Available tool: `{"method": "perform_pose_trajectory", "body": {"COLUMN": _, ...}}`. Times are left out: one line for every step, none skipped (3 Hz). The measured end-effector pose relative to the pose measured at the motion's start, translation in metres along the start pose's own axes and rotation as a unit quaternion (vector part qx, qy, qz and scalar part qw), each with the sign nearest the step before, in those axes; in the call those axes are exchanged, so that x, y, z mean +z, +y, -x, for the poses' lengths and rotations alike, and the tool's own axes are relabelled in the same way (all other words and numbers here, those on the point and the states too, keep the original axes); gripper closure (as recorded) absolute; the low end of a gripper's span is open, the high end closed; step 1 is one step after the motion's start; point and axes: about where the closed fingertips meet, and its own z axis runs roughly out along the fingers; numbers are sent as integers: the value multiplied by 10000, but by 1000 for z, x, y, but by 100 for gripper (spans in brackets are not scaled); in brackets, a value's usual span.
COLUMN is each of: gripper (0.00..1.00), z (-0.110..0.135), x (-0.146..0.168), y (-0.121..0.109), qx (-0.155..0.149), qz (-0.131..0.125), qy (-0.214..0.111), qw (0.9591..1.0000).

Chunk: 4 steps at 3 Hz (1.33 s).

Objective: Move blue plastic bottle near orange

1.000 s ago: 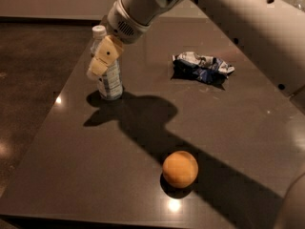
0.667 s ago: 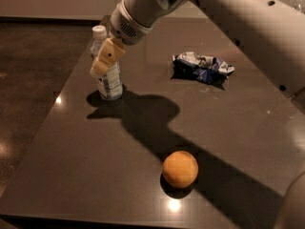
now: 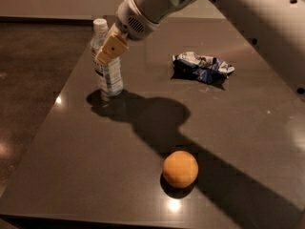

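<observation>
The tool (image 3: 112, 49) has edged up and rightward, overlapping the one upright blue plastic bottle (image 3: 109, 79); whether it grips, I cannot tell. One orange (image 3: 180, 169) lies well apart, nearer the camera; one snack bag (image 3: 202, 67) to its right.

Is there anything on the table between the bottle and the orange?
Nothing visible: bare table lies between bottle and orange. The snack bag sits off to the side; the gripper is at the bottle.

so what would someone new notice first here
The big pale arm reaches in from the upper right, with its end effector against the upright water bottle at the far left of the dark table. The orange sits alone near the front edge, well apart from the bottle. A crumpled snack bag lies at the far right.
</observation>
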Motion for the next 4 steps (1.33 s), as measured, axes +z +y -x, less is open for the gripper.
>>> {"method": "perform_pose_trajectory", "body": {"gripper": 95, "z": -9, "x": -26, "y": -1, "qx": 91, "qz": -42, "qy": -95, "qw": 9999}}
{"method": "perform_pose_trajectory", "body": {"gripper": 100, "z": -27, "x": -55, "y": 4, "qx": 163, "qz": -96, "qy": -132, "qw": 9997}}
{"method": "perform_pose_trajectory", "body": {"gripper": 100, "z": -49, "x": -82, "y": 19, "qx": 131, "qz": -112, "qy": -92, "qw": 9998}}
{"method": "perform_pose_trajectory", "body": {"gripper": 100, "z": -68, "x": -101, "y": 40, "qx": 9, "qz": -92, "qy": -34, "qw": 10000}}
